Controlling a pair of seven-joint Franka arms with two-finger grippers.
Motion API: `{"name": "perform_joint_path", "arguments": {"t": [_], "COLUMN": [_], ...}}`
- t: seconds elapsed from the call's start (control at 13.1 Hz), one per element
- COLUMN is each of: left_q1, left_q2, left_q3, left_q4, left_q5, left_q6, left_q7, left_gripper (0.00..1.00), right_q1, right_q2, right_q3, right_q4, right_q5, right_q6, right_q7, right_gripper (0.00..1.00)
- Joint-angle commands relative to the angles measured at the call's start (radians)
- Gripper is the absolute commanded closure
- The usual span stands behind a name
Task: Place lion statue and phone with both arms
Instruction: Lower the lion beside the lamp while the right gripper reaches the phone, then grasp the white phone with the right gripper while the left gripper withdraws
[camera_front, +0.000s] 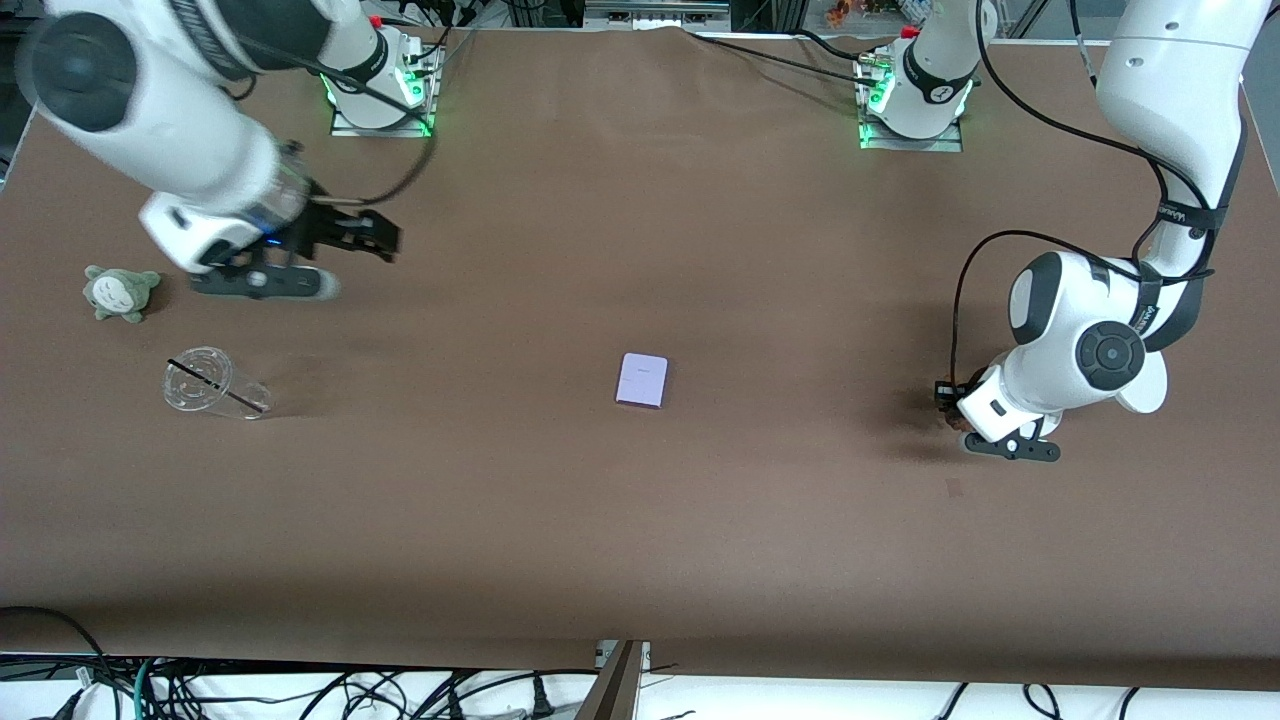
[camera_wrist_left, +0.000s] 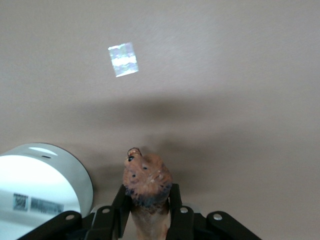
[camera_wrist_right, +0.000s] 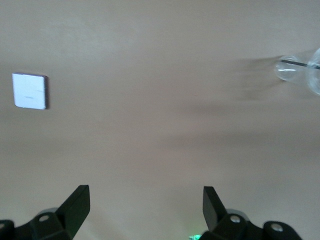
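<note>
The phone (camera_front: 642, 380), a flat pale lavender rectangle, lies on the brown table near its middle. It also shows in the right wrist view (camera_wrist_right: 30, 90). My left gripper (camera_front: 952, 405) is low over the table at the left arm's end. In the left wrist view the left gripper (camera_wrist_left: 148, 192) is shut on the reddish-brown lion statue (camera_wrist_left: 146, 180), whose head sticks out past the fingers. My right gripper (camera_front: 372, 236) is open and empty, up over the right arm's end of the table. It also shows in the right wrist view (camera_wrist_right: 145, 192).
A grey-green plush (camera_front: 120, 291) sits at the right arm's end of the table. A clear plastic cup (camera_front: 212, 383) with a black straw lies on its side, nearer the front camera than the plush; it also shows in the right wrist view (camera_wrist_right: 300, 67).
</note>
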Motion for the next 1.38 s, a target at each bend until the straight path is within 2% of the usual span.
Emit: {"name": "perform_joint_path", "arguments": {"t": [0.0,0.23,0.31,0.38,0.46,0.69,0.84,1.07,1.3], "left_q1": [0.014,0.011,0.011,0.011,0.009,0.003,0.004,0.009,0.012], "left_q2": [-0.016,-0.012,-0.007,-0.007,-0.009,-0.045,-0.105,-0.206,-0.291], "left_q3": [-0.018,-0.02,-0.02,-0.02,-0.02,-0.034,-0.035,-0.034,-0.035], "left_q4": [-0.065,-0.063,-0.063,-0.062,-0.059,-0.048,-0.019,0.018,0.137], "left_q5": [0.012,0.012,0.012,0.012,0.012,0.012,0.012,0.023,0.021], "left_q6": [0.082,0.085,0.086,0.086,0.082,0.057,-0.042,-0.111,-0.272], "left_q7": [0.02,0.02,0.02,0.02,0.02,0.014,0.012,0.025,0.046], "left_gripper": [0.87,0.83,0.74,0.33,0.0,0.0,0.0,0.0,0.0], "right_q1": [0.087,0.153,0.166,0.179,0.205,0.224,0.241,0.271,0.311], "right_q2": [0.157,0.275,0.309,0.345,0.387,0.519,0.603,0.688,0.763], "right_q3": [-0.009,-0.009,-0.009,-0.009,-0.009,-0.009,-0.009,-0.009,-0.012], "right_q4": [0.159,0.192,0.192,0.195,0.206,0.301,0.365,0.382,0.385], "right_q5": [-0.001,-0.001,0.001,0.001,-0.001,0.001,0.001,-0.001,-0.007], "right_q6": [0.039,0.198,0.252,0.3,0.338,0.392,0.446,0.55,0.66], "right_q7": [0.114,0.195,0.193,0.196,0.202,0.21,0.21,0.215,0.238], "right_gripper": [0.0,0.0,0.0,0.0,0.0,0.0,0.0,0.0,0.0]}}
